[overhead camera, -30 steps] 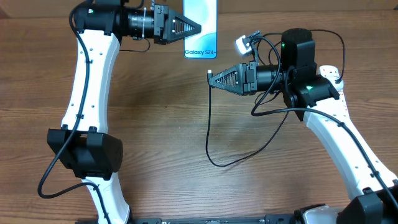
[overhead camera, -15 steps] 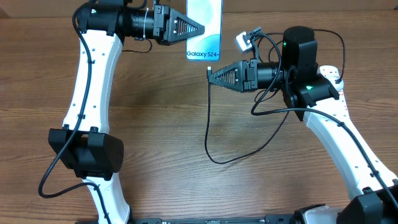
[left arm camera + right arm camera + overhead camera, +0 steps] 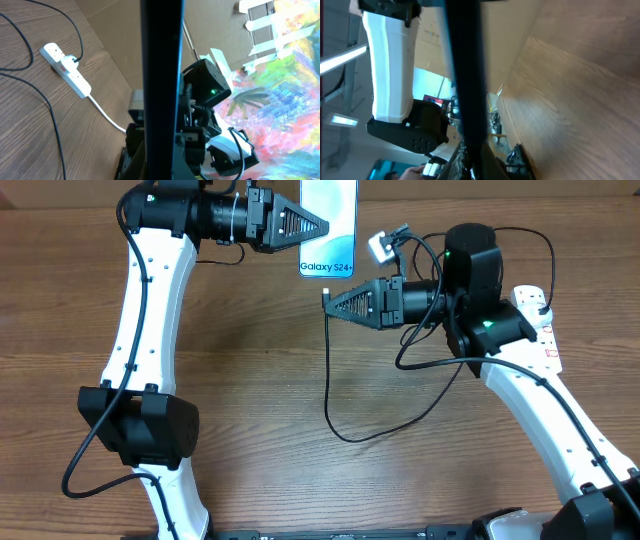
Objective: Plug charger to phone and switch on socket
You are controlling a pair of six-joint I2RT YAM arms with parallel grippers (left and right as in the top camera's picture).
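My left gripper [image 3: 322, 226] is shut on the phone [image 3: 330, 220], held above the table's far edge with its "Galaxy S24+" end toward me. In the left wrist view the phone [image 3: 160, 75] shows edge-on as a dark bar. My right gripper [image 3: 328, 301] is shut on the charger cable's connector end, just below and slightly left of the phone's lower edge. The thin black charger cable [image 3: 335, 410] hangs from it and loops over the table. In the right wrist view the phone [image 3: 467, 90] fills the middle as a dark blurred band. The socket [image 3: 67, 67] lies on the table with a white plug in it.
The white socket also shows partly behind the right arm at the overhead view's right edge [image 3: 535, 305]. Its thick white cord [image 3: 107, 117] runs off toward the arm base. Both arm bases stand at the near table edge.
My right gripper with the connector end has moved left and slightly up, nearer the phone's lower edge. The phone rose slightly a second ago and has held still since.
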